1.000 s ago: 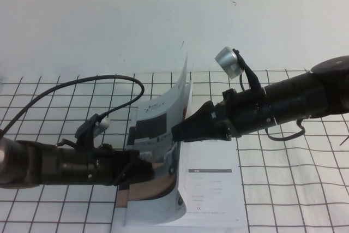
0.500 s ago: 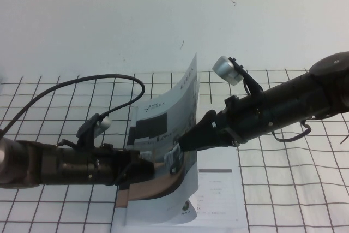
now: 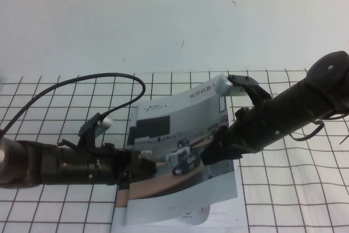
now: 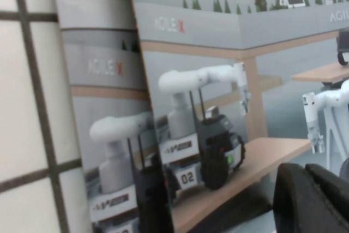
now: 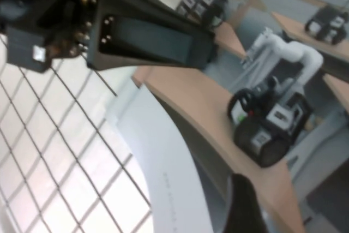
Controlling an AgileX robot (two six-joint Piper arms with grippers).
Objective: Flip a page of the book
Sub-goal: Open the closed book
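You are looking at a white tabletop (image 3: 283, 200) ruled with a black grid across the lower half of the high view; above it the surface is plain white. Lying on the grid at lower centre is the thin glossy white booklet (image 3: 180, 189), its classroom-photo cover facing up.

The book (image 3: 180, 189) lies on the gridded table (image 3: 289, 189) (between both arms), the page (image 3: 185, 135) arching above.

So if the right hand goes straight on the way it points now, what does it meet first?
Probably the page just ahead of the right hand; beyond it sits the left hand, though depth is unclear.
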